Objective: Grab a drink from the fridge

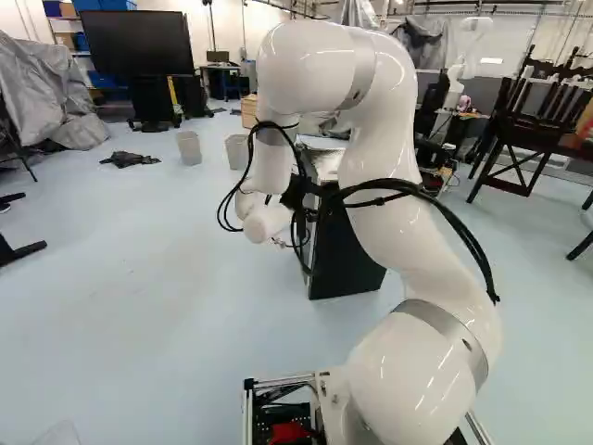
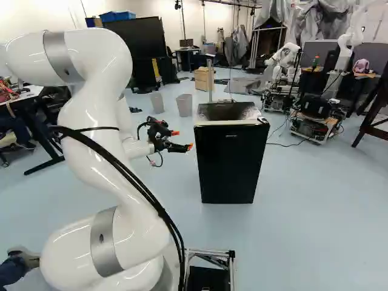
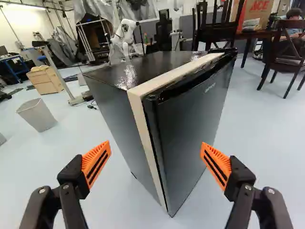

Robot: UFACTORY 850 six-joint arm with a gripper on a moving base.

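In the right base view my gripper point(image 2: 190, 139) is to the side of the small black fridge point(image 2: 231, 163), apart from it at about the height of its upper part. The wrist view shows the gripper point(image 3: 156, 161) open, its two orange-padded fingers wide apart with nothing held. Ahead of them stands the fridge point(image 3: 195, 114), its dark door shut, a pale strip running along the edge between door and body. In the left base view the arm hides part of the fridge point(image 1: 343, 255). A drink cannot be seen.
Two grey bins point(image 2: 184, 105) and a wooden box point(image 2: 204, 79) stand beyond the fridge. Another robot point(image 2: 284, 66) is at the back, near a low cart point(image 2: 315, 124). Dark chairs point(image 3: 286, 52) stand past the fridge. A person's foot point(image 2: 24, 257) shows beside my arm's base.
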